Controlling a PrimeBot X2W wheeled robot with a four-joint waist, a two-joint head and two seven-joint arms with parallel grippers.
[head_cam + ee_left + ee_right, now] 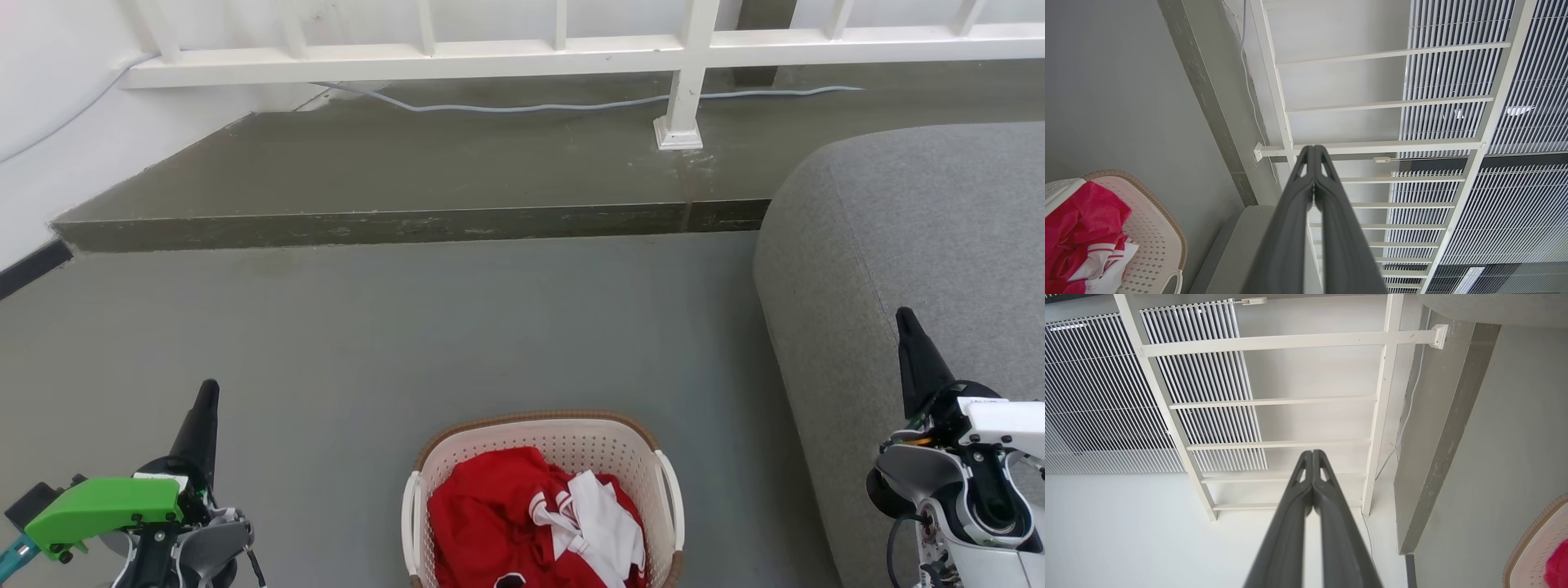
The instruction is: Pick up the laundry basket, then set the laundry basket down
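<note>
Laundry basket point(571, 445) on grey floor point(490, 327), untouched

Laundry basket point(535, 419) upright on the grey floor point(367, 343), loaded with clothes.
There it is, low in the middle of the head view: cream-white perforated walls, rounded-rectangular, a brown woven-look rim round the top, and a white loop handle point(408, 510) on each side. It stands level, mouth up, with red clothing point(482, 514) and a white piece point(600, 527) heaped inside. The grey sofa point(898, 245) sits off to its right, well apart, and the basket's near end is cut off by the bottom edge.
</note>
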